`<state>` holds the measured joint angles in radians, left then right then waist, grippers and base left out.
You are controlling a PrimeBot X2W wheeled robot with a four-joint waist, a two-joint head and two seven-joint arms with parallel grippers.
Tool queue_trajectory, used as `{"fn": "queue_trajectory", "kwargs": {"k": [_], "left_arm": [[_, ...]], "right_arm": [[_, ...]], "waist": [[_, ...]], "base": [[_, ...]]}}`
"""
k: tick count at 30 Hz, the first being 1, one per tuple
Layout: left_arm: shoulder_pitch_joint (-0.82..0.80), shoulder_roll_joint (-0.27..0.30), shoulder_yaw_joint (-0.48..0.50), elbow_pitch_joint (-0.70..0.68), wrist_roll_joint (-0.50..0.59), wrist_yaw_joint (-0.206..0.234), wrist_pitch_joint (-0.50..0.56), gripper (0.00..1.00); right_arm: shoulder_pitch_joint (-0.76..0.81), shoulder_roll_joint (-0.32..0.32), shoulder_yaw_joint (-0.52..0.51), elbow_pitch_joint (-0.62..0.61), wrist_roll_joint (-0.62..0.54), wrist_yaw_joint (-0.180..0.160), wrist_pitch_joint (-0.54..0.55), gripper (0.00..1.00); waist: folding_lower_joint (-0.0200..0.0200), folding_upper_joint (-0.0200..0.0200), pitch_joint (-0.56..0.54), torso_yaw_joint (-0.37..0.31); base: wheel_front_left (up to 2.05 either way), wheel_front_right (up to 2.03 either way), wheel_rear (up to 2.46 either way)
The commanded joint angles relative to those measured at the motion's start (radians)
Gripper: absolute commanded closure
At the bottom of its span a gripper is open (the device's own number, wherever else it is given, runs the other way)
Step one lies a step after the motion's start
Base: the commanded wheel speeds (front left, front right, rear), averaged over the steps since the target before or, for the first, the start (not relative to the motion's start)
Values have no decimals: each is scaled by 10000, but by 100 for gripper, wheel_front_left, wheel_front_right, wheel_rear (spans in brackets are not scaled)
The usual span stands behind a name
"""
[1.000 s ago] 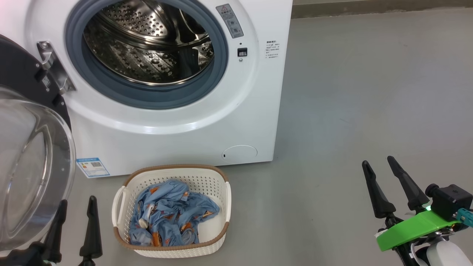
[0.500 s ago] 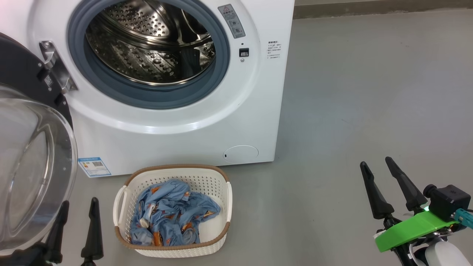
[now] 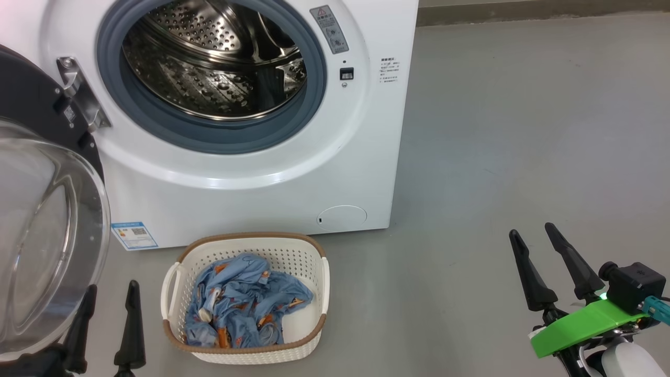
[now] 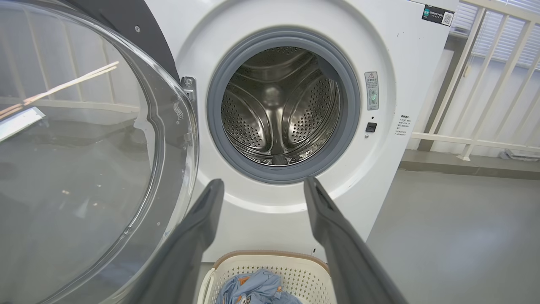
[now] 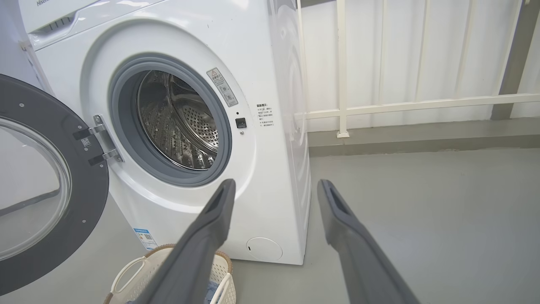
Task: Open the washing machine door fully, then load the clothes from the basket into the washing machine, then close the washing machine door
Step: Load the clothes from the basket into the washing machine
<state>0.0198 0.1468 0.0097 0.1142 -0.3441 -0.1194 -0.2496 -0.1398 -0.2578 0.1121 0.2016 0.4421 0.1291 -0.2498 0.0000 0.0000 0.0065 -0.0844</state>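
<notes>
Head view, left to right.

Washing machine door [image 3: 47,235]: swung open to the left on its metal hinge [image 3: 78,94], with the black rim above and the clear glass bowl bulging toward the camera.

Left pincer [image 3: 111,293]: low at the lower left, just beside the door's bottom edge. The 2 dark fingers are spread apart with nothing between them. The outer finger overlaps the glass edge here, and contact cannot be confirmed. In the left wrist view, the left pincer [image 4: 262,185] points at the open drum mouth, fingers apart.

Washing machine [image 3: 251,193]: the grey gasket [image 3: 209,139] and perforated steel drum [image 3: 209,57] are exposed. The drum appears to hold no laundry. There is a blue energy label [image 3: 134,235] low on the left and a round flap [image 3: 342,217] low on the right.

Basket [image 3: 251,236]: stands upright on the grey floor [image 3: 523,131] directly in front of the machine. The clothes [image 3: 241,301] lie bundled inside it, light blue with orange figures.

Right pincer [image 3: 533,233]: at the lower right, well apart from the basket. Its 2 fingers are spread and hold nothing, above a green wrist bracket [image 3: 586,324]. The right wrist view confirms the right pincer's [image 5: 276,185] fingers are apart, with a white railing [image 5: 341,67] behind the machine.
</notes>
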Motion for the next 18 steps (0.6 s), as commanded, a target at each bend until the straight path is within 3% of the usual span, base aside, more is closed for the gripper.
{"fn": "queue_trajectory", "kwargs": {"k": [1, 18], "left_arm": [[-193, 133, 400, -217, 92, -52, -122, 0], [-228, 100, 476, -185, 179, -66, -122, 0]], "right_arm": [[15, -144, 172, -262, 30, 16, -120, 0], [-17, -126, 168, -271, 6, 16, -120, 0]], "waist": [[0, 0, 10, 7], [0, 0, 17, 32]], "base": [[0, 0, 0], [0, 0, 0]]}}
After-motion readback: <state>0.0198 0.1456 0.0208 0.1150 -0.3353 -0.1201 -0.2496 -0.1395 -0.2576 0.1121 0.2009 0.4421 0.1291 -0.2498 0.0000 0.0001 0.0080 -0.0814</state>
